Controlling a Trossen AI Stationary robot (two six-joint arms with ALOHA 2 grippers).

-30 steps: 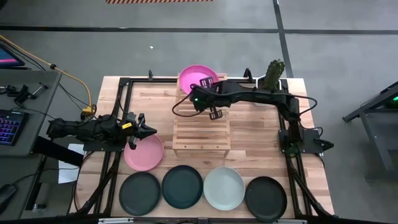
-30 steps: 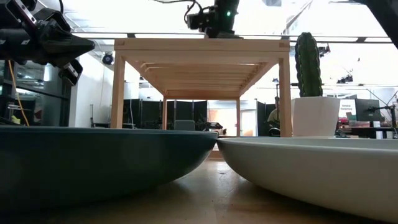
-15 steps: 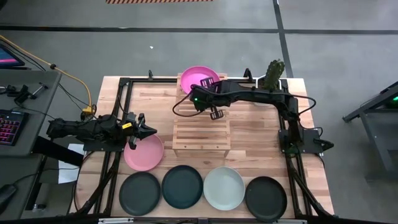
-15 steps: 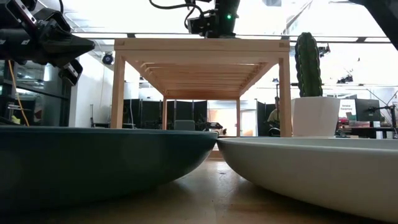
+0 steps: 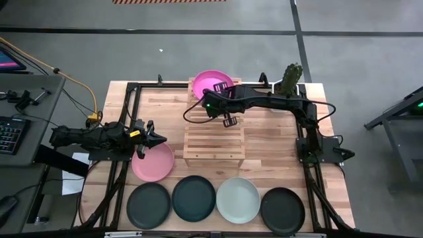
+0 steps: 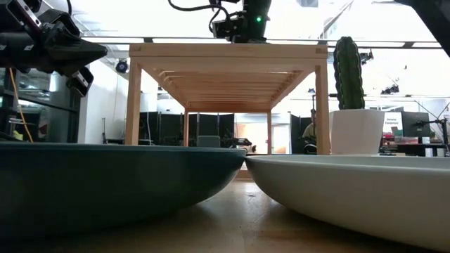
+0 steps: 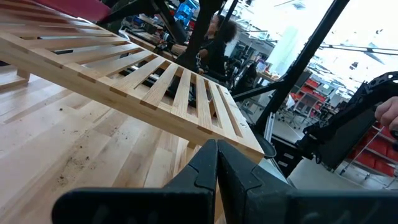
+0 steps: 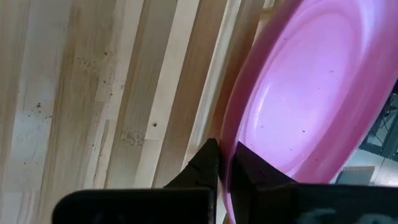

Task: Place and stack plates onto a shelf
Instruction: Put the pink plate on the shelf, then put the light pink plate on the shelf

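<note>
One pink plate (image 5: 213, 82) is held nearly flat in my right gripper (image 5: 216, 92), over the far end of the wooden slat shelf (image 5: 213, 142); the right wrist view shows that plate (image 8: 298, 106) in the right half of the frame. A second pink plate (image 5: 153, 162) lies flat on the table left of the shelf. My left gripper (image 5: 160, 140) hovers shut well above its far rim, and in its wrist view (image 7: 216, 155) it points at the shelf (image 7: 155, 74). Two dark plates (image 5: 149, 205) (image 5: 193, 198), the mint-white plate (image 5: 238, 199) and a third dark plate (image 5: 283, 210) sit in a row along the near edge. My right gripper pinches the pink plate's rim (image 8: 229, 140) between its two fingers (image 8: 205, 163), one on the plate's inner face and one on its underside. The plate lies nearly flat over the shelf's far end; whether its lower part touches anything I cannot tell.
A cactus in a white pot (image 5: 289, 82) stands at the far right corner, close to my right arm. The black frame rails (image 5: 125, 132) run along both sides of the table. The shelf's top (image 6: 228, 49) has only the held pink plate, at its far end.
My right gripper and its pink plate have shifted very slightly toward the table's right. My left arm has kept still.
</note>
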